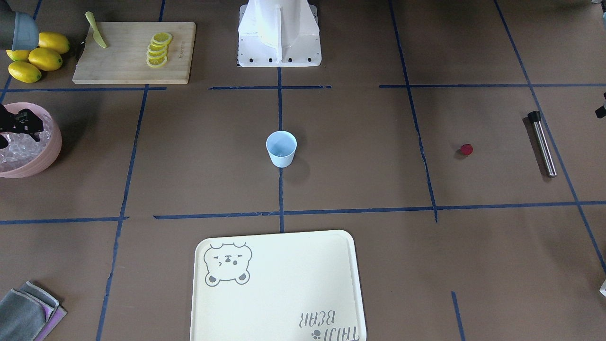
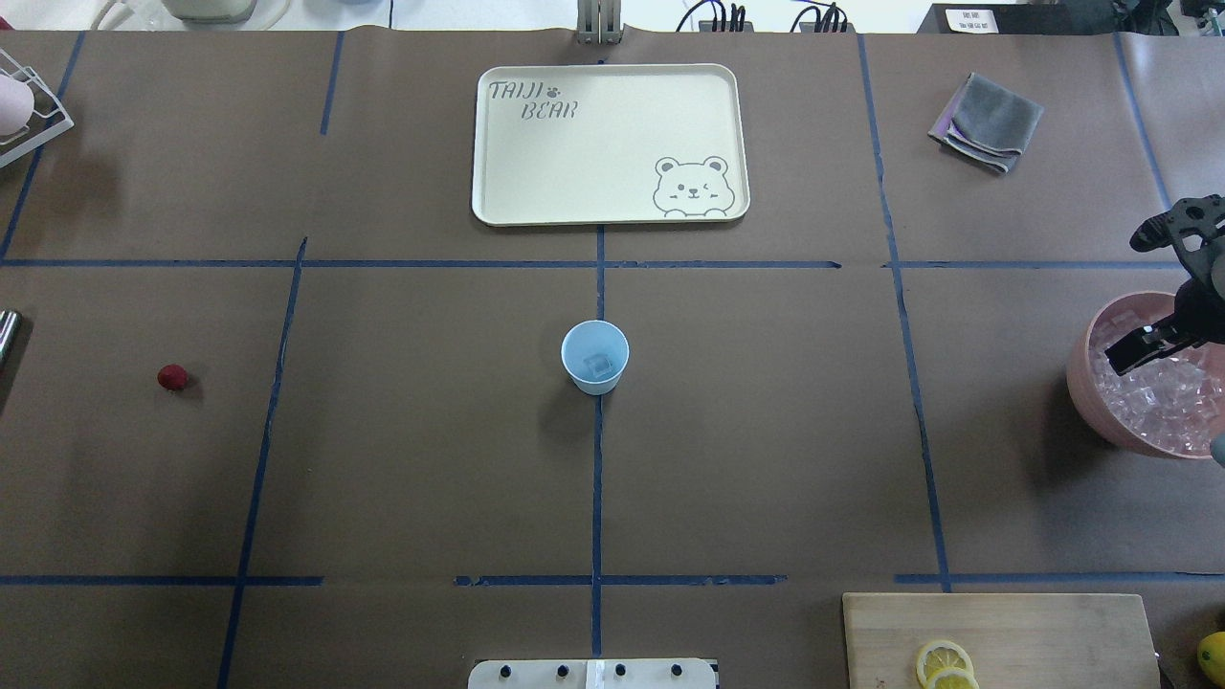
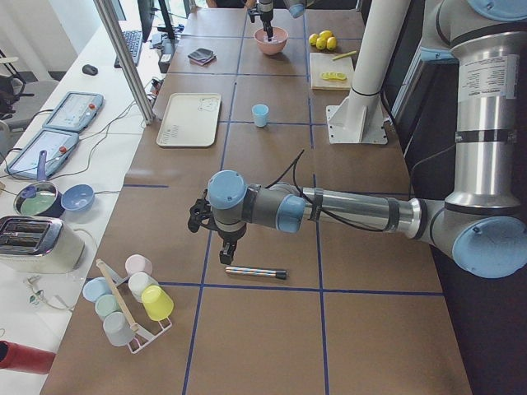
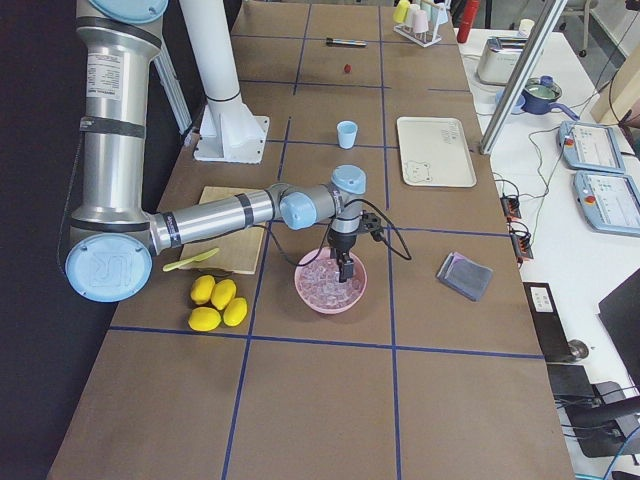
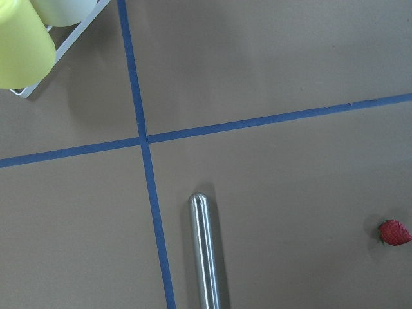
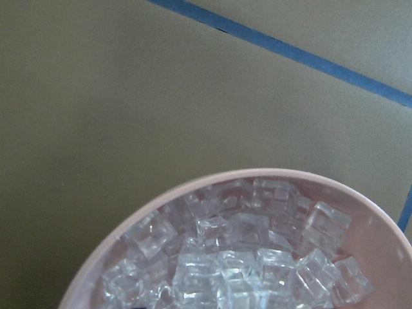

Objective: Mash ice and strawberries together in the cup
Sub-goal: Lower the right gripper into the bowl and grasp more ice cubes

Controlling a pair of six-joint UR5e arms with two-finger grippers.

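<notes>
The pale-blue cup (image 1: pixel 281 148) stands upright at the table's middle, with one ice cube (image 2: pixel 599 364) in its bottom. Several more ice cubes (image 6: pixel 244 257) fill the pink bowl (image 2: pixel 1086 392) on my right. My right gripper (image 2: pixel 1134 351) hangs over that bowl, just above the ice; it is open. The strawberry (image 1: pixel 466 149) lies alone on the table on my left, also in the left wrist view (image 5: pixel 393 232). My left gripper (image 3: pixel 229 249) hovers above a steel muddler (image 1: pixel 542 144); it is open.
A cream bear tray (image 1: pixel 277 284) lies beyond the cup. A cutting board (image 1: pixel 118 66) with lemon slices, a knife (image 1: pixel 96 37) and whole lemons (image 1: pixel 38 59) sit near the right arm's base. A grey cloth (image 2: pixel 988 122) and a cup rack (image 3: pixel 132 300) sit at the corners.
</notes>
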